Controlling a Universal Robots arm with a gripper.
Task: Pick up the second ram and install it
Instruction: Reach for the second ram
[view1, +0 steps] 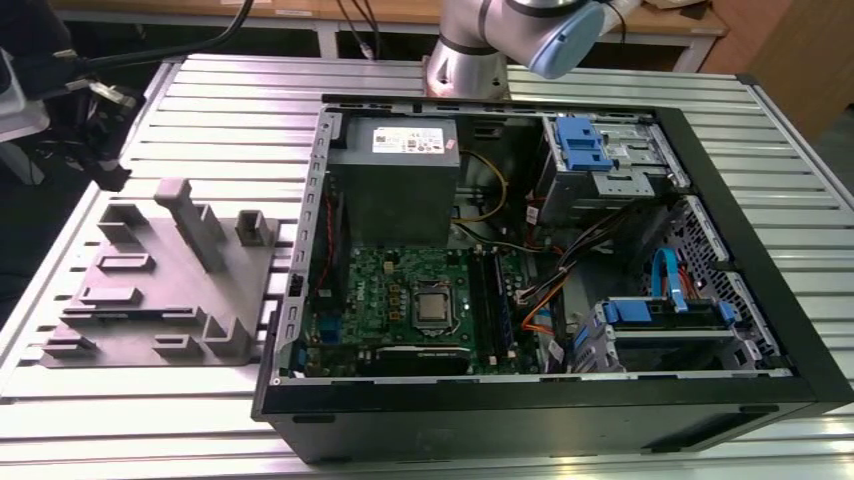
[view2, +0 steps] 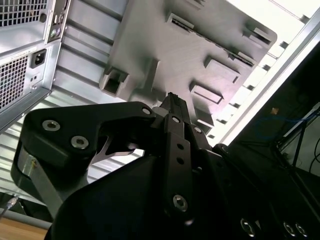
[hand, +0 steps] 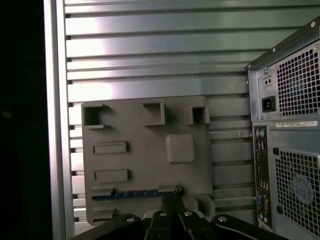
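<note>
This is a robotics lab or workshop. In the exterior view, a slatted metal bench (view1: 227, 90) carries an opened desktop computer (view1: 534, 410) at the centre and a grey plastic parts tray (view1: 134, 300) at nine o'clock. A robot arm (view1: 474, 50) rises at twelve o'clock, with wooden desks (view1: 667, 22) and hanging cables (view1: 358, 20) behind.

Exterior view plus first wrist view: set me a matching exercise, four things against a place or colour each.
Things:
1. grey tray
2. power supply
3. second ram
4. drive latch

Descriptions:
A. thin strip slotted in the tray, beside the gripper
B. blue plastic, on a drive cage inside the computer case
C. on the slatted table, at the exterior view's left of the case
D. grey metal box inside the case, next to the motherboard

Pairs: 1-C, 2-D, 3-A, 4-B
</note>
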